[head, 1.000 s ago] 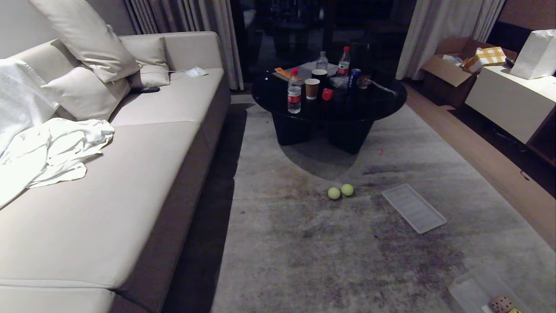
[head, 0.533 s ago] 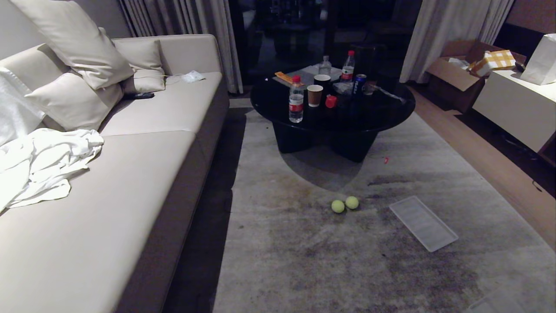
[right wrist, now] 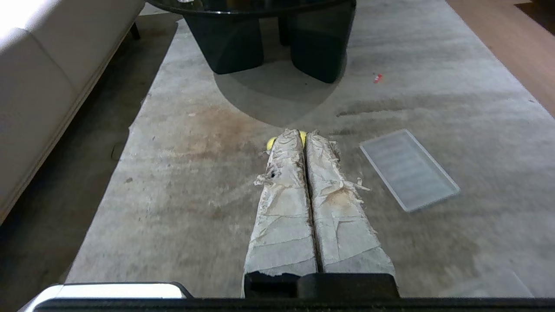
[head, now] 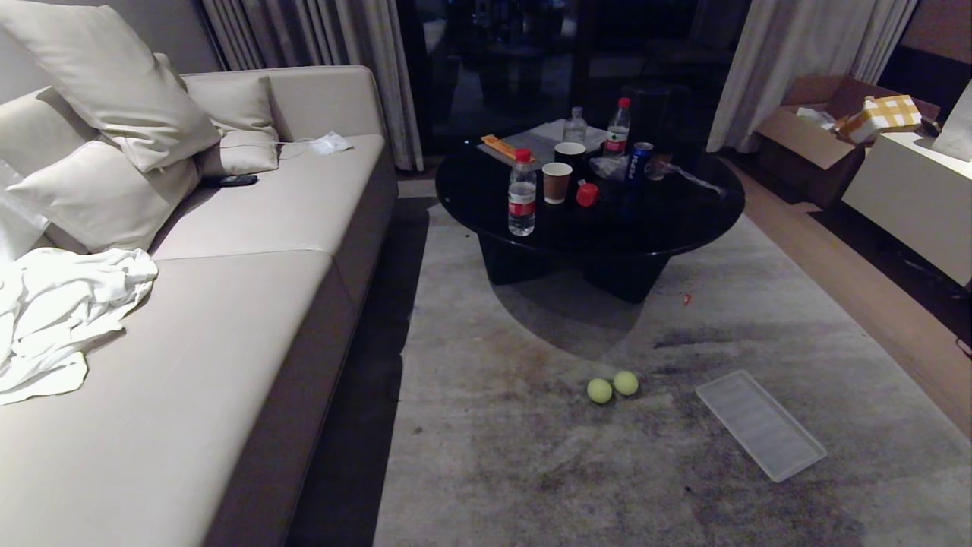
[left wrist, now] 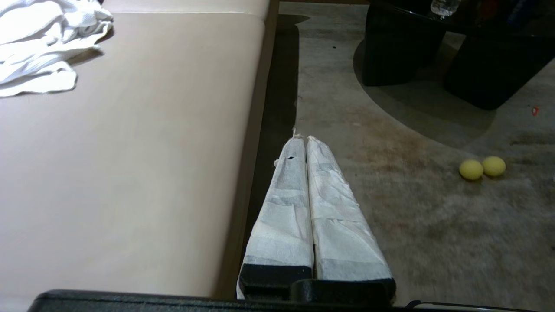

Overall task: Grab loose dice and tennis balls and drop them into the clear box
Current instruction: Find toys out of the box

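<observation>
The left gripper (left wrist: 305, 138) hangs empty with its taped fingers pressed together, above the carpet edge beside the sofa (left wrist: 130, 130). The right gripper (right wrist: 305, 134), likewise closed on nothing, points over the rug toward the two tennis balls (head: 612, 386), which lie touching each other on the rug (head: 531, 471). Just beside them lies the whitish ribbed lid (head: 760, 424), flat. Beyond stands a black round table (head: 683, 220) carrying water bottles, a paper cup (head: 557, 182) and a blue can (head: 639, 161) reading "PEPSI". A cardboard carton (head: 812, 133) sits far right.
</observation>
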You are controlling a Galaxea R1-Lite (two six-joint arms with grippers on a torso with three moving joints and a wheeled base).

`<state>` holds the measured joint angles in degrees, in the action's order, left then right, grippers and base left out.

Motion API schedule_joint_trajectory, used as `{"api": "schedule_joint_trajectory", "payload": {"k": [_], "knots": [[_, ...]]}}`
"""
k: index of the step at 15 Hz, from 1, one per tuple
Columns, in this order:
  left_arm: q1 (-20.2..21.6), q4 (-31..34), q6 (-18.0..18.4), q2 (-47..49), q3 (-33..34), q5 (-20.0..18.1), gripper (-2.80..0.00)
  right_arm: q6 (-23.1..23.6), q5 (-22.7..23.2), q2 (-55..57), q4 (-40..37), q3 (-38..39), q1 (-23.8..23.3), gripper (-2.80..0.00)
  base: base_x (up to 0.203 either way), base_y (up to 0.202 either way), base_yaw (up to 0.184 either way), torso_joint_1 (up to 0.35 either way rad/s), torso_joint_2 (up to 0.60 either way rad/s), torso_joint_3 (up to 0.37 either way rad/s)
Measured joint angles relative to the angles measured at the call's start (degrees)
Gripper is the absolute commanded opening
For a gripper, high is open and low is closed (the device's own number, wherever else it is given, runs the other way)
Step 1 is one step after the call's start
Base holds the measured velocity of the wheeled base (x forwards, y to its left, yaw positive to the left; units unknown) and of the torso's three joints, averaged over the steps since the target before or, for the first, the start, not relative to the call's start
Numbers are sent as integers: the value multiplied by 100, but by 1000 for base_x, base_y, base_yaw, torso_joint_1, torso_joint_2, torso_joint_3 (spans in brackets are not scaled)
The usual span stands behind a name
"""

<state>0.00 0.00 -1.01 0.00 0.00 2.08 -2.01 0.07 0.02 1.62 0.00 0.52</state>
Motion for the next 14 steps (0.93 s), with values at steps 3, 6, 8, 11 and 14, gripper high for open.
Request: {"api": "schedule_joint_trajectory", "payload": {"k": [3,6,8,11,14], "knots": [[0,2,0,0,0,1,-280,0,0,0,-2,0,5,-280,180,0,0,1,1,2],[0,0,7,0,0,0,-280,0,0,0,2,0,-1,-280,182,0,-1,5,0,4],[0,-2,2,0,0,0,-280,1,0,0,2,0,0,-280,181,0,0,3,4,2],[0,-2,0,0,0,0,-280,4,0,0,2,0,0,-280,179,0,1,-3,4,2],[0,0,-2,0,0,0,-280,1,2,0,0,0,5,-280,183,0,1,0,7,1]]}}
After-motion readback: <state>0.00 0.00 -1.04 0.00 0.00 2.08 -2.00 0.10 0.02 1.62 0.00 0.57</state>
